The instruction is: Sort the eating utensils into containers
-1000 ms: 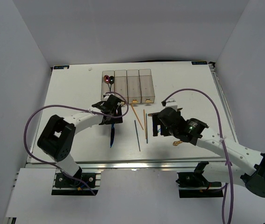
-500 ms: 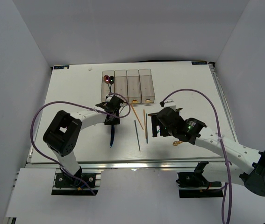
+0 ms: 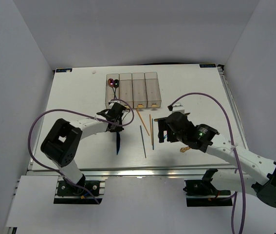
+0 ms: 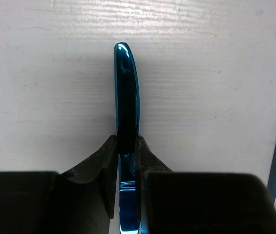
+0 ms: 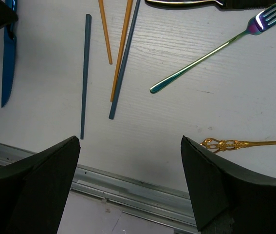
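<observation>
Left of the table's middle, the left gripper (image 3: pixel 116 121) pinches the blue knife (image 4: pixel 127 97) between narrow jaws. The knife's long axis runs twelve to six, its free length toward six. The containers (image 3: pixel 138 87) sit just at twelve o'clock from this nearer arm. The right gripper (image 3: pixel 163 130) hangs wide open at three o'clock.

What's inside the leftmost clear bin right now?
Two spoons, one red, one dark, bowls at the far end of the bin. The left arm partly covers its near end.
</observation>
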`<state>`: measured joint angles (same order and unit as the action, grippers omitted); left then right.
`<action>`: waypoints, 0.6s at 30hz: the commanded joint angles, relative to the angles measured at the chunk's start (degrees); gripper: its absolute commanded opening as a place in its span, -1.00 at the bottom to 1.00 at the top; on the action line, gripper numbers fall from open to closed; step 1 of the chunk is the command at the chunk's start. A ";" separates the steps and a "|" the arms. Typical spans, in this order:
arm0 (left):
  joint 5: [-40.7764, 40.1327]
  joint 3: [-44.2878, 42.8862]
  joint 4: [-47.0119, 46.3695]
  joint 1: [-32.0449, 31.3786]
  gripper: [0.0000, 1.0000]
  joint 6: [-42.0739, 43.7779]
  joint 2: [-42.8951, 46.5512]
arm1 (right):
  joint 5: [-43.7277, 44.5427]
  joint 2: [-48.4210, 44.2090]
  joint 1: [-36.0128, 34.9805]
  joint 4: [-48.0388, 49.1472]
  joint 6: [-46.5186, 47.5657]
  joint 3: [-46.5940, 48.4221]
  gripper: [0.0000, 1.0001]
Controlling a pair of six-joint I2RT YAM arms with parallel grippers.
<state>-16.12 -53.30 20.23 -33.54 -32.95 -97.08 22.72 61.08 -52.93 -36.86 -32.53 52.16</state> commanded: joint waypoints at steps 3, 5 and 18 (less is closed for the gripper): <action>3.90 2.24 4.82 -0.21 -1.00 0.78 2.41 | -0.75 -1.40 0.11 2.76 0.45 0.13 0.77; 3.38 1.10 5.87 -0.21 -1.00 1.13 4.26 | -0.92 -1.31 0.10 3.02 0.45 0.22 0.77; 2.15 -1.02 8.60 -0.21 -1.00 1.84 9.63 | -0.66 -1.14 0.10 3.46 0.37 -0.13 0.77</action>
<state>-14.09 -52.97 27.88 -33.56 -31.48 -89.86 22.04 60.77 -52.93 -35.44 -32.56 51.86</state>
